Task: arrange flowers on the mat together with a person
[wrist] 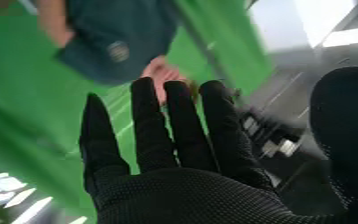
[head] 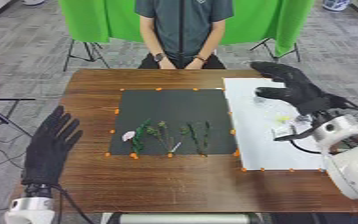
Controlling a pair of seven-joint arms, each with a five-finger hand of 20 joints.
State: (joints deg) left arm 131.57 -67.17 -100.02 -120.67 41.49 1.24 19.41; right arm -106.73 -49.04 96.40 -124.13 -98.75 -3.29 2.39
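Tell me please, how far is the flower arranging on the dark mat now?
Already done, it seems: several green stems and a pale flower head lie in a loose row along the near part of the dark mat. In hand: nothing; the right hand and left hand are both open. Left, perhaps: the small yellow thing on the white sheet, if it belongs to the arrangement.
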